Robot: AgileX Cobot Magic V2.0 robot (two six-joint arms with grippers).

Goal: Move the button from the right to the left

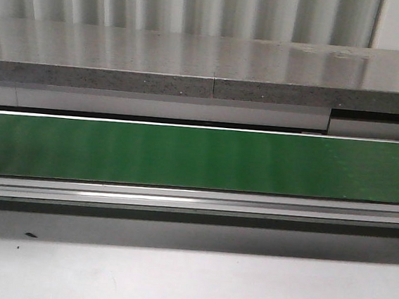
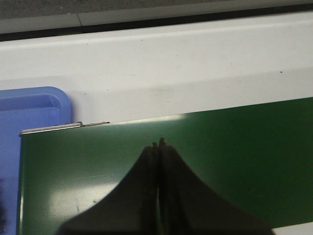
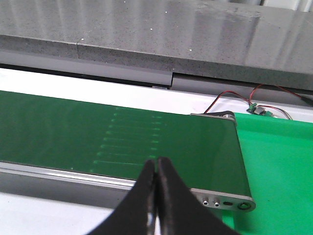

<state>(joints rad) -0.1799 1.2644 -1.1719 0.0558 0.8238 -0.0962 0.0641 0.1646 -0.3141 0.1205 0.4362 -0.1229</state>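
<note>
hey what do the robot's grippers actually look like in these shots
Only the fingers show, in the wrist views. The left gripper and right gripper each have two matte black fingers, broad at the base and curving to narrow tips. No markings, cables or sleeves are visible on them, and the front view shows neither arm.

My left claw sits at the bottom centre of its wrist frame, black fingers pressed together, holding nothing. My right claw is likewise at bottom centre, fingertips meeting, empty. Neither arm appears in the front view
</note>
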